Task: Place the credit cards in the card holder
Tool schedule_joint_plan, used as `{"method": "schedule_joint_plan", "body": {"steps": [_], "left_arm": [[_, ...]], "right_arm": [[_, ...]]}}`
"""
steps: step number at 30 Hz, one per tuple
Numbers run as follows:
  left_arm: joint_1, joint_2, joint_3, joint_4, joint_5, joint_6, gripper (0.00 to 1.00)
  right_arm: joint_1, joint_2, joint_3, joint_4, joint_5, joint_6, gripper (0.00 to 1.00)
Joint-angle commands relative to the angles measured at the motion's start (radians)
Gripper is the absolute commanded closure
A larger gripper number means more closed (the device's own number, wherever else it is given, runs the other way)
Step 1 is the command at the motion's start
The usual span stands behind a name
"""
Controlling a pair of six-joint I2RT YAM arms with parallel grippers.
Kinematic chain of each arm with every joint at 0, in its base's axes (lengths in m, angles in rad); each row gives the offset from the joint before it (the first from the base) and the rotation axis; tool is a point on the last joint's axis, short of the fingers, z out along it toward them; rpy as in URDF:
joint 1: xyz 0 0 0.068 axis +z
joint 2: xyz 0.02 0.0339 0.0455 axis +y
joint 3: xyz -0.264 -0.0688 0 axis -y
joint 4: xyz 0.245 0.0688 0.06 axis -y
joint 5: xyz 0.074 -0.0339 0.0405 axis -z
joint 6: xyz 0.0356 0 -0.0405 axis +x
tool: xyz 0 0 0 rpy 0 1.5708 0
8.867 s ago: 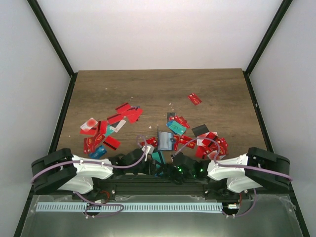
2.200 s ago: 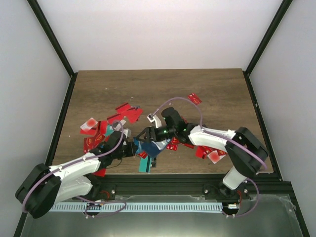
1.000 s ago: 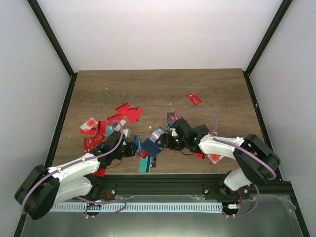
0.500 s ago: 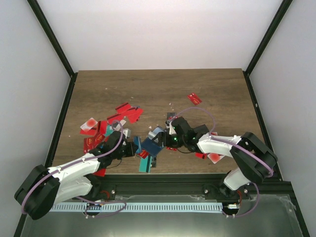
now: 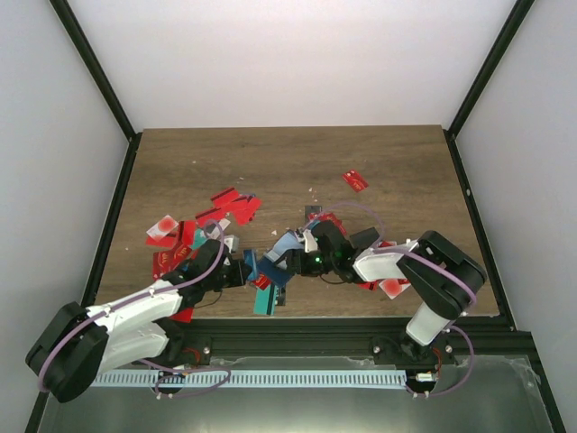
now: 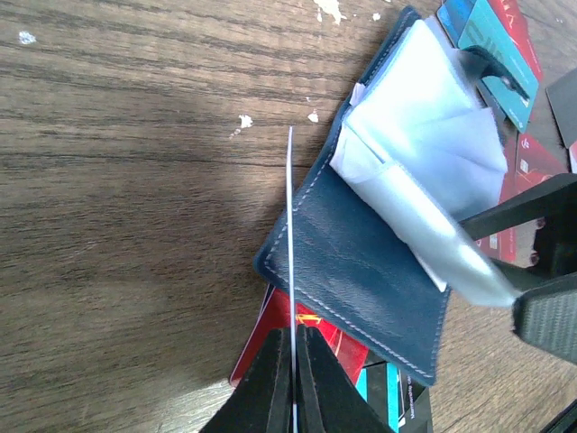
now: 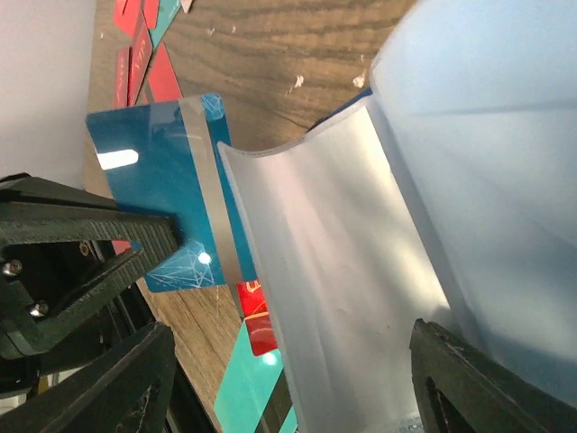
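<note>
Near centre of the brown wooden table (image 5: 270,162). Since about two seconds ago, the right gripper (image 7: 293,343) has come down from above the dark navy-blue folding card holder (image 6: 361,271) to its right side. The holder now lies open, with its clear plastic sleeve (image 7: 334,271) lifted off the navy cover. This means the pocket is presented to you, but no card is in it yet.

The right jaws stand wide, one finger at each side edge of the sleeve. The sleeve bows between them, but they are not yet gripping it.

The left gripper (image 6: 291,338) is pinched tight on a thin blue plastic card (image 7: 167,180), which is upright and seen edge-on from the left wrist.

The card stands just left of the holder. Its free edge is just beside the sleeve's curved mouth, and you cannot tell whether the two touch.

A red card (image 6: 306,329) lies partly under the holder's near corner. More loose red cards (image 5: 230,203) lie scattered to the far left.
</note>
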State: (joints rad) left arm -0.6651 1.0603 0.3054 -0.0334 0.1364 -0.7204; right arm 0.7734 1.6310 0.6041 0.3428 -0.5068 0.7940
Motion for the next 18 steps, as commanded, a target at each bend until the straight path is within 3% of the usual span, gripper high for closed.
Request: {"method": "schedule_joint_plan", "body": {"steps": [1, 7, 13, 18], "left_arm": [[0.004, -0.024, 0.033, -0.041, -0.004, 0.018, 0.96], [0.004, -0.085, 0.118, -0.159, -0.042, 0.047, 0.96], [0.004, -0.165, 0.182, -0.171, -0.047, -0.023, 0.96], [0.004, -0.040, 0.218, -0.053, 0.001, -0.044, 0.96]], "right_arm": [[-0.003, 0.037, -0.017, 0.115, -0.061, -0.003, 0.27], [-0.003, 0.065, -0.047, 0.146, -0.070, -0.001, 0.31], [-0.003, 0.088, -0.079, 0.153, -0.047, -0.003, 0.52], [-0.003, 0.116, -0.090, 0.189, -0.064, 0.000, 0.67]]}}
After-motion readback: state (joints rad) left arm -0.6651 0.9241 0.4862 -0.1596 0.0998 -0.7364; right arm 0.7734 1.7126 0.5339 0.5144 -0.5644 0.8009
